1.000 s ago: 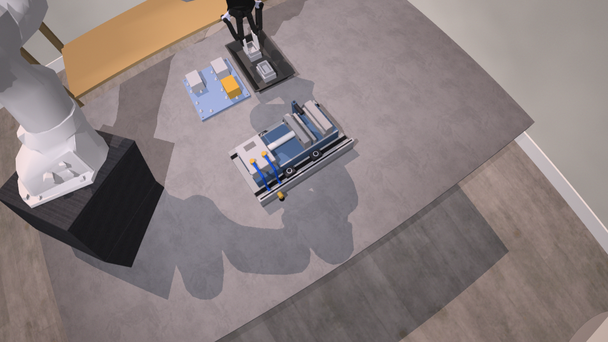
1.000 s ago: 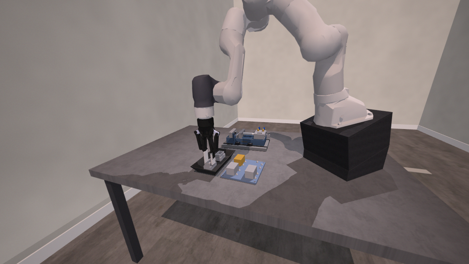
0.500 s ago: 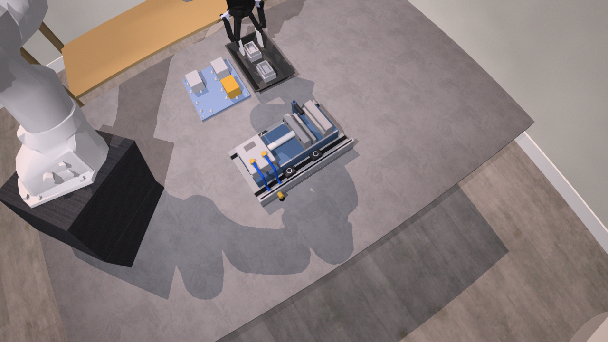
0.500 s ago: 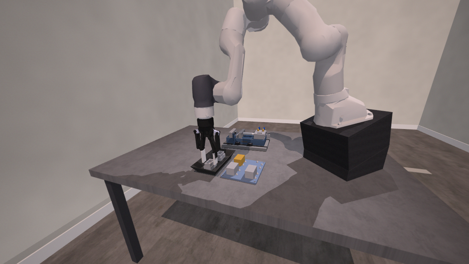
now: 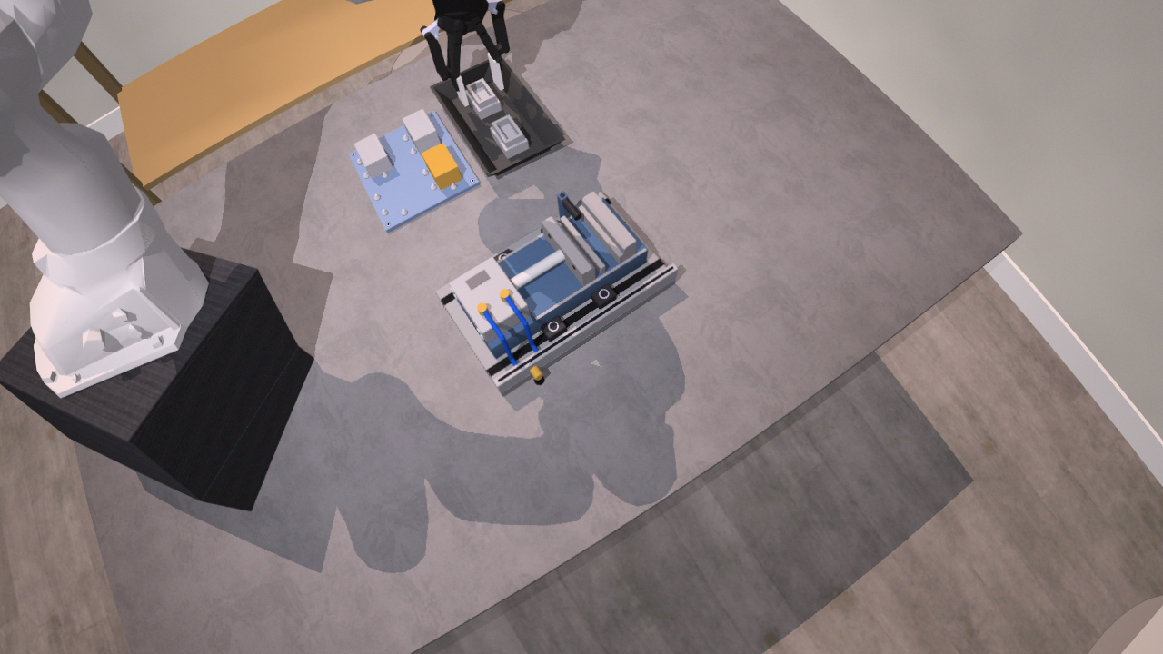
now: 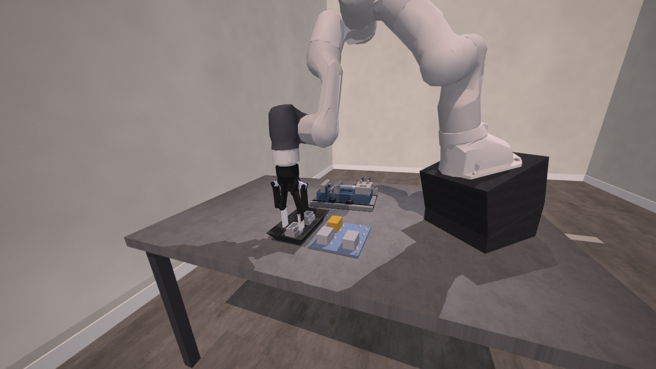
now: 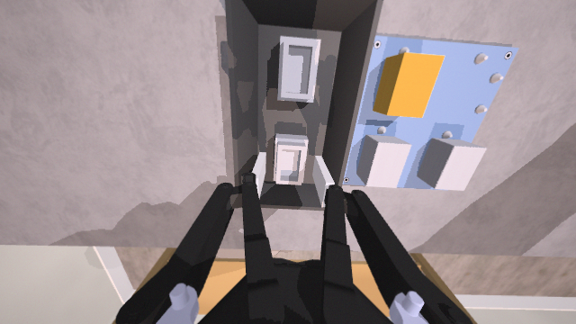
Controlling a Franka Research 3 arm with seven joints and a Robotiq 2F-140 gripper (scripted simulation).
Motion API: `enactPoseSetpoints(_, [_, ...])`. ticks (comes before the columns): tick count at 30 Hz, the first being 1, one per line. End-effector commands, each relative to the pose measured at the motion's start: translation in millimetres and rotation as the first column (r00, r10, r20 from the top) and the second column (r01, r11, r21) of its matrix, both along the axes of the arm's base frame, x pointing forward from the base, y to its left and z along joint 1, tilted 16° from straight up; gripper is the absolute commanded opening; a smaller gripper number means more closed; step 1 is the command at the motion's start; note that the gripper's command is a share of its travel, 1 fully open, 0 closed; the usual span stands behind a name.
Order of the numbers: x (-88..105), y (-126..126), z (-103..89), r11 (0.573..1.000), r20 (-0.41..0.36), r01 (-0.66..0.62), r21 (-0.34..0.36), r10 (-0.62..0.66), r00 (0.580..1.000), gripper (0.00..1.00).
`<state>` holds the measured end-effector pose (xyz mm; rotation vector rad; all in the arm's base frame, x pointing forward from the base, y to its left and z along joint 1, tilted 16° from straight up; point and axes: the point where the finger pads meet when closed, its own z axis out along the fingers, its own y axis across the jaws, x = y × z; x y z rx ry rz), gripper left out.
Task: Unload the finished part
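Two pocketed parts are sitting on the floor of the outfeed tray (image 7: 243, 90), both with their pockets facing up. You are looking at the finished part (image 7: 291, 159) lying flat at the tray's end nearest the gripper (image 7: 292, 176); the other part (image 7: 299, 68) is resting farther along the same tray, apart from it. The gripper is hanging straight down over that near end, its jaws standing partly apart with the finished part loose between them. In the wrist view you are seeing a white pad (image 7: 257, 176) on each side of the finished part, with a gap between each pad and the part's wall, so nothing is gripping it.

Just beside the tray, the blue fixture plate (image 5: 403, 189) is carrying two grey blocks (image 5: 371, 150) and one orange block (image 5: 442, 165). Past the tray's far end from the gripper, the vise (image 5: 561, 284) is sitting on the table (image 5: 772, 186) with no part between its own jaws. Well away from the tray, the arm's black pedestal (image 6: 486, 202) is standing on the same table.
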<state>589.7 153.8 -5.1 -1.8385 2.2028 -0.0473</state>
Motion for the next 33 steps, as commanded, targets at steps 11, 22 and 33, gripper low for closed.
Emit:
enactPoseSetpoints(11, [0.7, 0.9, 0.4, 1.0, 0.002, 0.002, 0.002, -0.002, 1.0, 0.4])
enactPoseSetpoints(22, [-2.2, -1.0, 12.9, 1.0, 0.002, 0.002, 0.002, -0.002, 1.0, 0.4])
enactPoseSetpoints(33, [-16.3, -10.2, 72.2, 1.0, 0.002, 0.002, 0.002, -0.002, 1.0, 0.4])
